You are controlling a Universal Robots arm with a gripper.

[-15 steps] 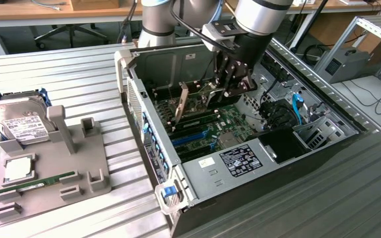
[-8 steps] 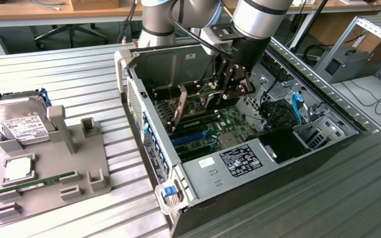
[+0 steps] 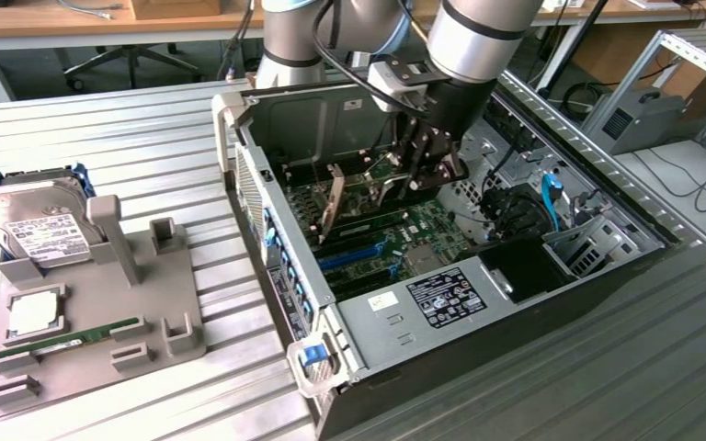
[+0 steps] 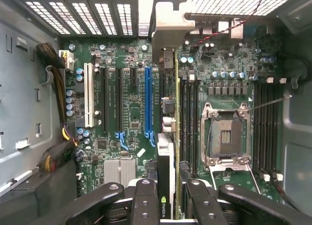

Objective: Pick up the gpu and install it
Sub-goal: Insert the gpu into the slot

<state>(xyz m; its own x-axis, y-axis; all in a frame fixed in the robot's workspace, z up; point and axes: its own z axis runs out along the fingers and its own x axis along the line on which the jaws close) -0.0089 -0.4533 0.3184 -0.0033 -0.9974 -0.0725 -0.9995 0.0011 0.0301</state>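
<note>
Grey metal case (image 3: pixel 384 317) — inside, gpu (image 4: pixel 165 171) tight in the claw (image 4: pixel 169 205), edge-on over motherboard (image 4: pixel 130 115).

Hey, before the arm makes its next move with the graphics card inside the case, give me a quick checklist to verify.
1. Grip: gripper closed on the gpu, a finger on either side: ok.
2. Card stands edge-on to the motherboard: ok.
3. Bracket faces the rear slot covers: ok.
4. Card lined up with the right slot; it sits beside the blue slot: cannot tell.
5. Card seated fully: cannot tell.
6. Cable bundle away from the card: ok.
</note>
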